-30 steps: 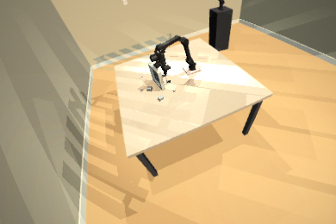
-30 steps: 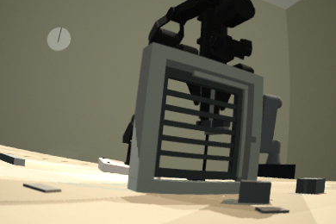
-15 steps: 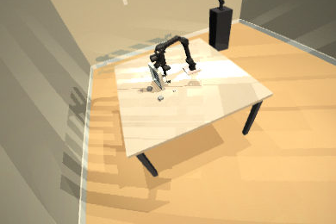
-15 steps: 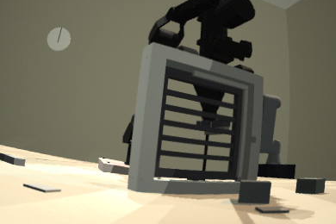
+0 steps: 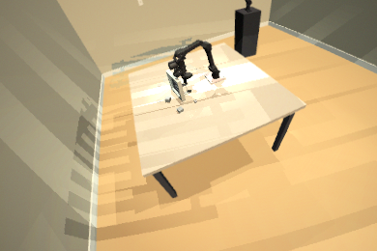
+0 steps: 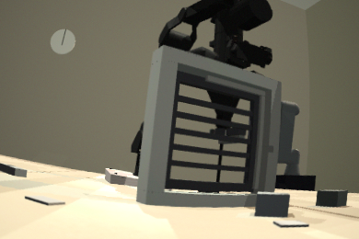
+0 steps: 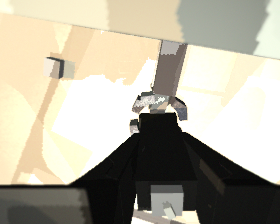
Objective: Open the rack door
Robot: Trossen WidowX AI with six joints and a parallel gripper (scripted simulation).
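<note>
So your hand (image 6: 224, 124) (image 7: 159, 139) is pinching the door's upright handle, reaching down behind the slatted door (image 6: 209, 152). The door's sitting closed in its gray frame (image 6: 154, 136) on the counter (image 5: 217, 119), with a couple of small blocks (image 6: 272, 204) (image 5: 180, 109) near it.

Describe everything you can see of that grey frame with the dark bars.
The grey frame stands upright on the table, boxy and thick-sided, with a smooth, matte look, perhaps painted metal or plastic. Dark horizontal bars cross its opening, and the wall shows between them. Behind the bars, the gripper is shut on the handle. A small dark block sits by its lower corner; whether they touch, I can't tell.
</note>
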